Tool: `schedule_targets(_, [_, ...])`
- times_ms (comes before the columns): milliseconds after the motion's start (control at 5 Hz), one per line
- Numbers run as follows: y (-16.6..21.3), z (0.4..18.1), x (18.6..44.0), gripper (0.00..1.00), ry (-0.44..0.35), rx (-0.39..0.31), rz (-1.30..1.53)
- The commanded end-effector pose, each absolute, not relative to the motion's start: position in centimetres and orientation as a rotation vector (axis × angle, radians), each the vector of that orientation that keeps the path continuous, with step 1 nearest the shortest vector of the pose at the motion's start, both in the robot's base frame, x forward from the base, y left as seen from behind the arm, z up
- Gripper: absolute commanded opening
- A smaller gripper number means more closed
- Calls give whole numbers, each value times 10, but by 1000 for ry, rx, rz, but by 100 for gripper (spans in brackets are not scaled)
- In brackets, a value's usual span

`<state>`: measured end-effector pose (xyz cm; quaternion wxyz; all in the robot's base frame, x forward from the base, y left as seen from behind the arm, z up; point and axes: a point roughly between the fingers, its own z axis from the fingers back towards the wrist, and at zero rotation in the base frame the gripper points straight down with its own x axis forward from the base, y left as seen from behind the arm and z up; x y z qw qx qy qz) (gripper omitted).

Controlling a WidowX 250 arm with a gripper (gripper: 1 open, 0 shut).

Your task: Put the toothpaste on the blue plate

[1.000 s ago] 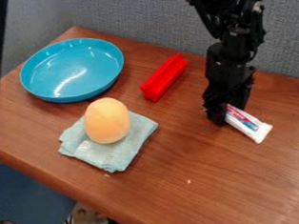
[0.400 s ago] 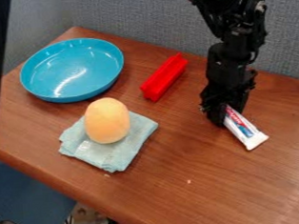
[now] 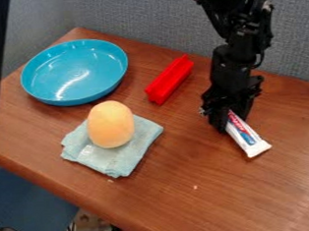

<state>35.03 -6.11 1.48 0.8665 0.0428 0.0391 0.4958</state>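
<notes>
The toothpaste [image 3: 249, 136], a small white tube with red and blue print, lies flat on the wooden table at the right. My gripper [image 3: 225, 114] points straight down over its upper end, and the fingers are closed against that end of the tube. The black arm rises behind it to the top of the frame. The blue plate [image 3: 76, 73] sits empty at the far left of the table, well away from the gripper.
A red rectangular block [image 3: 170, 79] lies between the plate and the gripper. A pale teal cloth [image 3: 107, 160] with an orange egg-shaped object [image 3: 111, 123] on it sits near the front. The table's front edge [image 3: 150, 211] runs diagonally below.
The toothpaste has swung from a slanted lie to a more upright one, its upper end carried slightly left with the gripper. The jaws hold about the same width.
</notes>
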Motion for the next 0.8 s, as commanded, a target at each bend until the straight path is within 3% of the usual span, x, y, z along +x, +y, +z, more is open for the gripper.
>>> schedule_targets(0, [-54, 59, 365, 0, -17, 23, 1031])
schedule_targets(600, [-48, 66, 363, 0, -4, 35, 982])
